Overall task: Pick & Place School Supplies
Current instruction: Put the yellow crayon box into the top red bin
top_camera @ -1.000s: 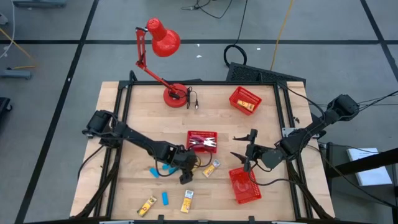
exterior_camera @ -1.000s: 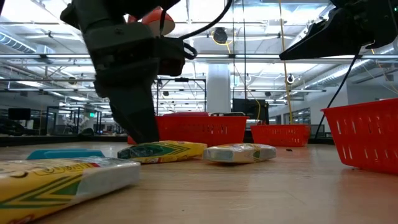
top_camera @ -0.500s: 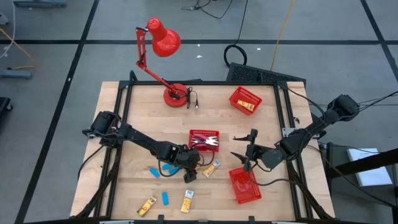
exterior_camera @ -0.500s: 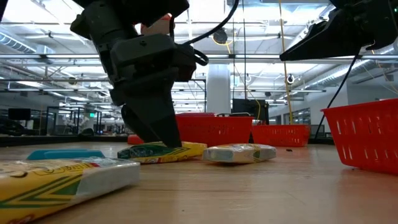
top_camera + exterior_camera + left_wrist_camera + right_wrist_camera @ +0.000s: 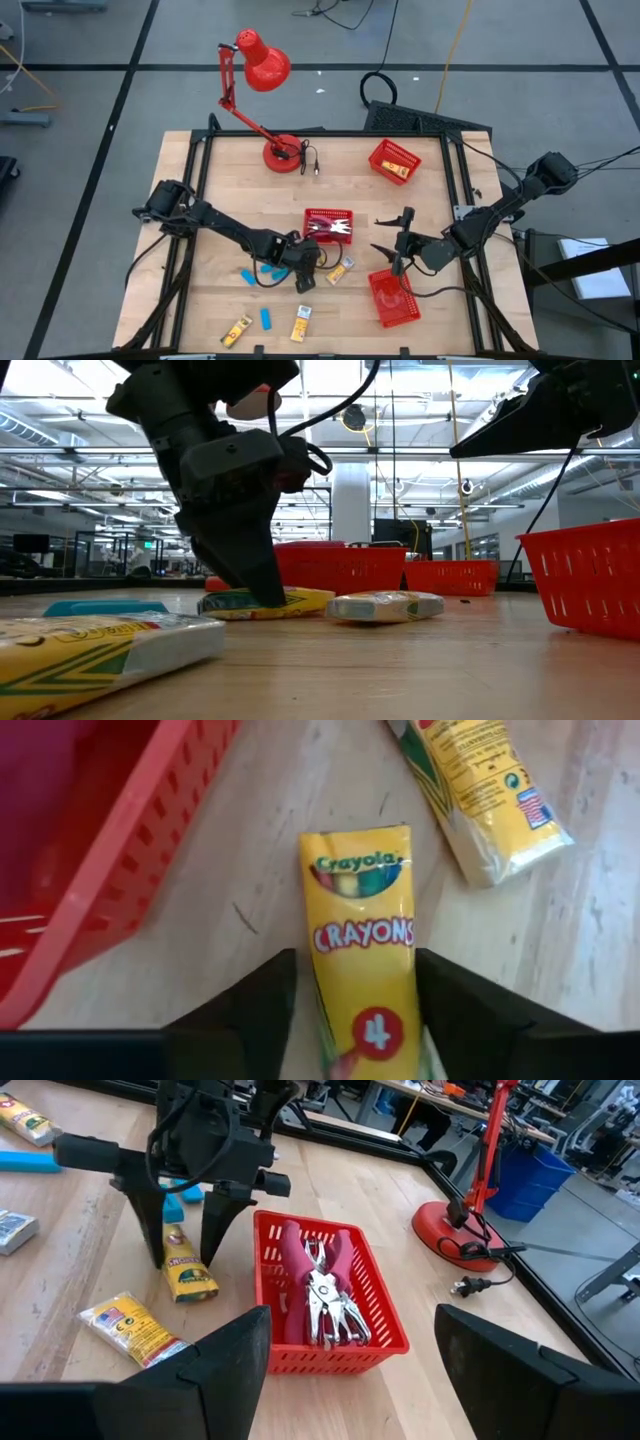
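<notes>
From above, a light wooden table (image 5: 230, 200) in a black frame stands on a grey floor, with a red desk lamp (image 5: 258, 75) at its far edge. The left gripper (image 5: 304, 277) sits beside the middle red basket (image 5: 325, 227); the right gripper (image 5: 397, 241) waits spread above the near-right basket (image 5: 392, 297). Blue blocks (image 5: 266, 318) and yellow packets (image 5: 300, 324) lie scattered near the front.

At table height, a large open hall with ceiling lights lies behind. The left gripper (image 5: 255, 588) stands down over a yellow packet (image 5: 262, 603).

The left wrist view shows a Crayola crayon box (image 5: 364, 965) flat on the wood between the closing fingers (image 5: 245, 1005), beside the basket wall (image 5: 120, 870).

The right wrist view shows its fingers (image 5: 225, 1355) wide apart, and red-handled metal tools (image 5: 322, 1292) lying in the middle basket (image 5: 385, 1320).
</notes>
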Robot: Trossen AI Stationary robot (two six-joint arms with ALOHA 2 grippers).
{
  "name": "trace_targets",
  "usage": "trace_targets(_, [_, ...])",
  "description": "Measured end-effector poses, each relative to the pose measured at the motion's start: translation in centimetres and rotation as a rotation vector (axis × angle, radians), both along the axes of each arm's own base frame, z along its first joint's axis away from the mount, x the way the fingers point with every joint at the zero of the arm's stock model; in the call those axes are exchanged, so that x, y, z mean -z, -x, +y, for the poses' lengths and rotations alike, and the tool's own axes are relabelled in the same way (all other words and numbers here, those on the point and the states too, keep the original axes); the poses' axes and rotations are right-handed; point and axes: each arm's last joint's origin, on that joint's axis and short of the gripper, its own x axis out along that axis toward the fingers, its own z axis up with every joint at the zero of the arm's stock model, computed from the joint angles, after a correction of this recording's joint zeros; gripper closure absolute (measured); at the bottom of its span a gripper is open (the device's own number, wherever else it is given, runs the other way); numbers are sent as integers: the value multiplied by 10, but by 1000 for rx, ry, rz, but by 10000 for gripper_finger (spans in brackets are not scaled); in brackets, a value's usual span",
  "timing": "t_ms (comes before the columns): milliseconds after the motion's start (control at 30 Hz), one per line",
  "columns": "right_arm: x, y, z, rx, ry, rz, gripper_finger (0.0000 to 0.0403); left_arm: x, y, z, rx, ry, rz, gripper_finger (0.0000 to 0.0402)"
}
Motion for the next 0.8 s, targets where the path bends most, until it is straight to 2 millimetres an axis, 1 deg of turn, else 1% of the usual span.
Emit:
trace_targets(67, [0,0,0,0,0,0,129,0,0,0,-6,-6,0,240])
trace_targets(200, [0,0,0,1,0,0,129,-1,1,-6,14,21,-3,333])
trace_targets(233, [0,0,0,1,0,0,130,-1,1,-8,25,18,-6,351])
trace_targets(467, [0,0,0,1,0,0,158,-1,5,-15,72,27,8,352])
trace_targets(567, [0,0,0,-3,-1,1,170,-8,12,-18,86,14,24,352])
trace_targets(667, [0,0,0,-14,-6,5,177,-21,21,-17,78,-40,32,352])
trace_targets(767, [1,0,1,-25,-20,8,176,-39,33,-14,59,-117,28,352])
trace_targets(800, [0,-1,0,-21,-23,5,173,-46,34,-13,49,-131,1,352])
